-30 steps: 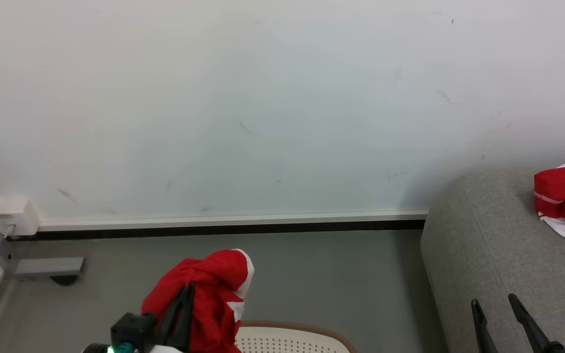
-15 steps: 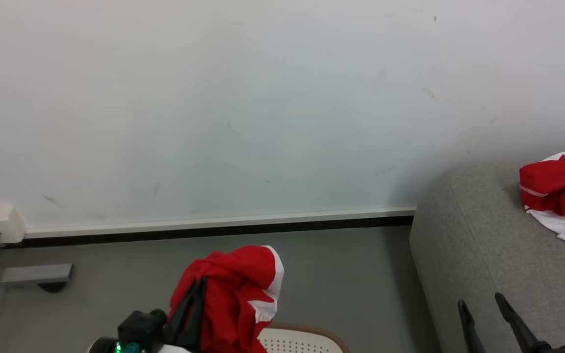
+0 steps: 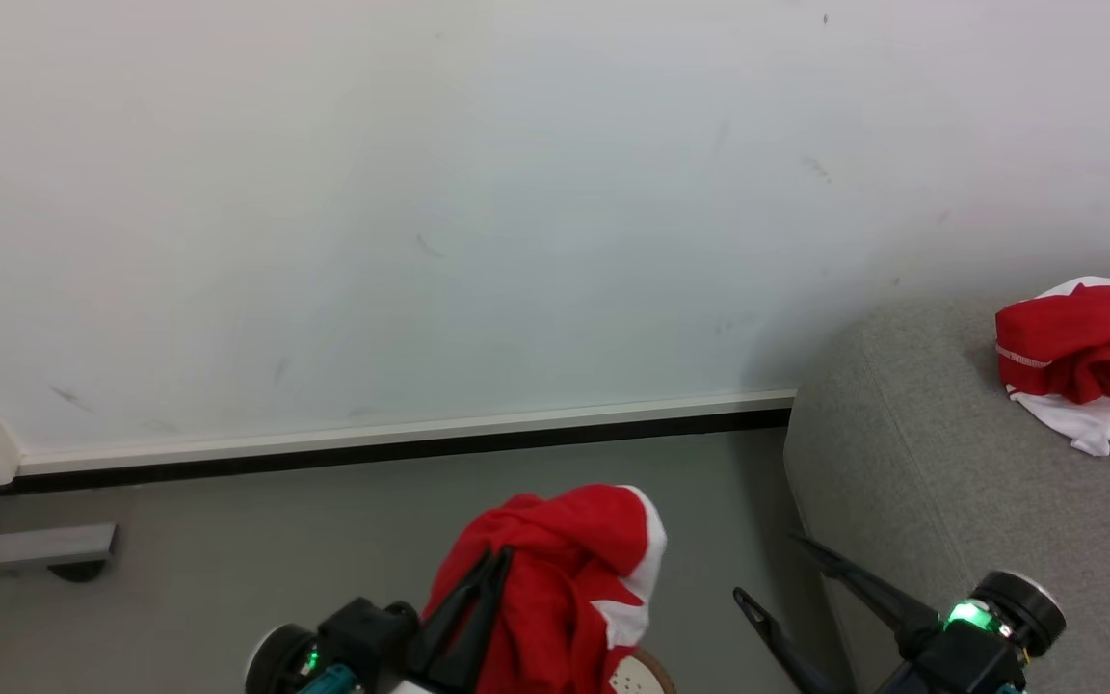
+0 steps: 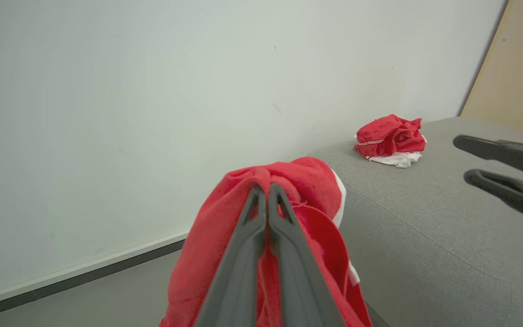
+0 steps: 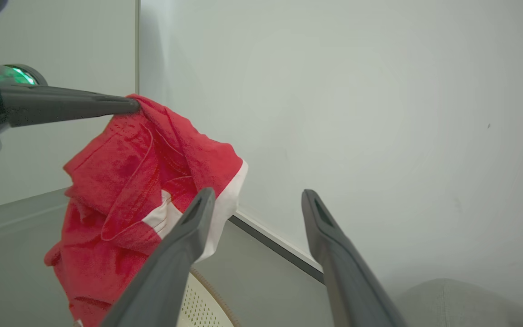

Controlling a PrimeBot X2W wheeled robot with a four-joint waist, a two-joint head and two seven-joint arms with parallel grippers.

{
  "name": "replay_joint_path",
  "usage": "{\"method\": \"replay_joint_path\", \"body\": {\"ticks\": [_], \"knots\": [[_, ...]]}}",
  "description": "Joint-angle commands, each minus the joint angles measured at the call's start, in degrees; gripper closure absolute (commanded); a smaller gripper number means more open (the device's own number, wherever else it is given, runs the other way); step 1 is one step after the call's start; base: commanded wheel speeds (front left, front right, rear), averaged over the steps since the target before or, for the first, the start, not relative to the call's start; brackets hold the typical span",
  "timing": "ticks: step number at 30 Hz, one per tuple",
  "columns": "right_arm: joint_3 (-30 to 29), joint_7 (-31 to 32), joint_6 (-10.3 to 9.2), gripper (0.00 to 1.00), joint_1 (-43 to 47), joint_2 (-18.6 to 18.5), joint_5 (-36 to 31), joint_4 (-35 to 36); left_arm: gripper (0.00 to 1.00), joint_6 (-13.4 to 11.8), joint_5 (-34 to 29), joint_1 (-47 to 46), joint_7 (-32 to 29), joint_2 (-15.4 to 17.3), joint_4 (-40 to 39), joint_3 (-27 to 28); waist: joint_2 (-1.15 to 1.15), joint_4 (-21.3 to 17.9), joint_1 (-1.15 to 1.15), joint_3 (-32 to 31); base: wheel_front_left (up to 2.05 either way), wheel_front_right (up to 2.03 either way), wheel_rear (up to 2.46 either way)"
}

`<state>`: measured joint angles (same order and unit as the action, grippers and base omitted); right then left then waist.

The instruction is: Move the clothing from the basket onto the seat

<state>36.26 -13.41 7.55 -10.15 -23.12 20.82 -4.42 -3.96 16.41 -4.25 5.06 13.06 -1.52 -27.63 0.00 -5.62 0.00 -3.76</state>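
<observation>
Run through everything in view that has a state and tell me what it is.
Left gripper: shut on the held garment.
Right gripper: open, empty.
Held garment: bunched, hanging clear of the seat.
Second garment: crumpled, lying on the seat.
Basket: mostly out of view, contents hidden.

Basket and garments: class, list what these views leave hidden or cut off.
Basket: head view, a sliver of rim; the held garment and bottom edge hide its inside.
Held garment: head view, lower part cut by the bottom edge; left wrist view, left pincer covers its middle.
Second garment on the seat: head view, right edge cuts it.
</observation>
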Motion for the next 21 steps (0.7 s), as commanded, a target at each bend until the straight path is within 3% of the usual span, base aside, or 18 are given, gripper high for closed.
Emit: {"method": "replay_joint_path", "body": {"ticks": [1,6,10,13,21], "knots": [[1.02,0.42,-0.12,0.00,-1.64,-1.15,0.51,0.55,1.00,0.38,-0.56,-0.60,-0.24,0.32,-0.38,-0.20,0.00,-0.12,0.00,0.10,0.00,0.00,0.00],[11.41,4.09,-0.12,0.00,-10.18,-8.49,4.96,4.05,1.00,2.69,-0.85,-2.21,-1.62,0.06,-1.28,-3.10,0.00,-0.31,0.00,0.59,0.00,0.00,0.00],[17.95,5.99,-0.12,0.00,-15.73,-12.21,7.87,5.89,1.00,4.71,-1.26,-3.66,-2.35,-0.47,-1.96,-5.60,0.00,-0.41,0.00,0.95,0.00,0.00,0.00],[23.49,7.25,-0.12,0.00,-20.22,-13.74,10.74,5.82,1.00,7.11,-1.12,-5.13,-2.86,-0.87,-2.31,-8.22,0.00,-0.60,0.00,1.35,0.00,0.00,0.00],[29.80,5.86,-0.12,0.00,-24.09,-12.86,15.13,2.99,1.00,9.77,0.10,-8.10,-2.47,-1.71,-2.88,-12.57,0.00,-0.71,0.00,1.76,0.00,0.00,0.00]]}}
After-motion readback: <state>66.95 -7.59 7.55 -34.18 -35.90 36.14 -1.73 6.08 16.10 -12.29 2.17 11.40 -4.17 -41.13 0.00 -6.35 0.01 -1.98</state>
